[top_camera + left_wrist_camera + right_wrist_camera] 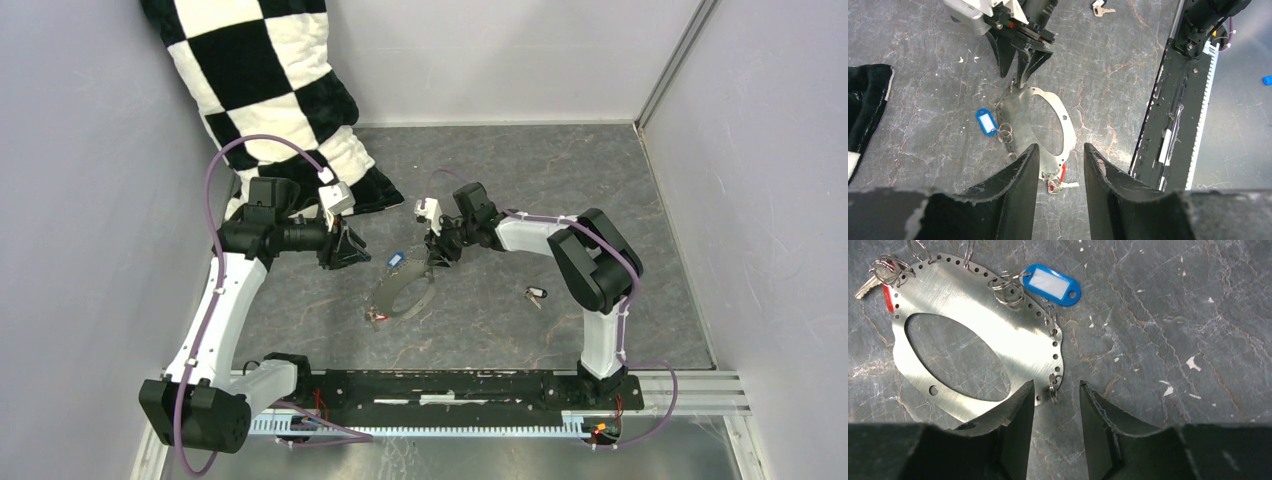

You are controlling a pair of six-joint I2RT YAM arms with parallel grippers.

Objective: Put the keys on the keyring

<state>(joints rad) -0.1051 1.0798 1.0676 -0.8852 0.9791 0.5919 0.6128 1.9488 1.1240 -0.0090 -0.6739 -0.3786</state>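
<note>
From the top camera, the keyring (pixel 388 305), really a flat metal oval with small holes round its rim, lies flat on the tabletop (pixel 560 200) between the arms. Its long axis runs from the far right end down to the near left end, where the red key (pixel 375 318) hangs. The right fingers (pixel 437 252) stand at its far end, the left fingers (pixel 345 250) a little off to the left, so the right arm is nearer. A dark key (pixel 536 294) lies loose, well apart to the right.

In the left wrist view, my own fingers stand apart and empty high above the tabletop, looking along the oval. The blue tag (pixel 984 121) sits on its left edge.

In the right wrist view, the fingers are partly spread and grip nothing I can see. They straddle the rim, with one small ring (pixel 1052 382) in the gap.
</note>
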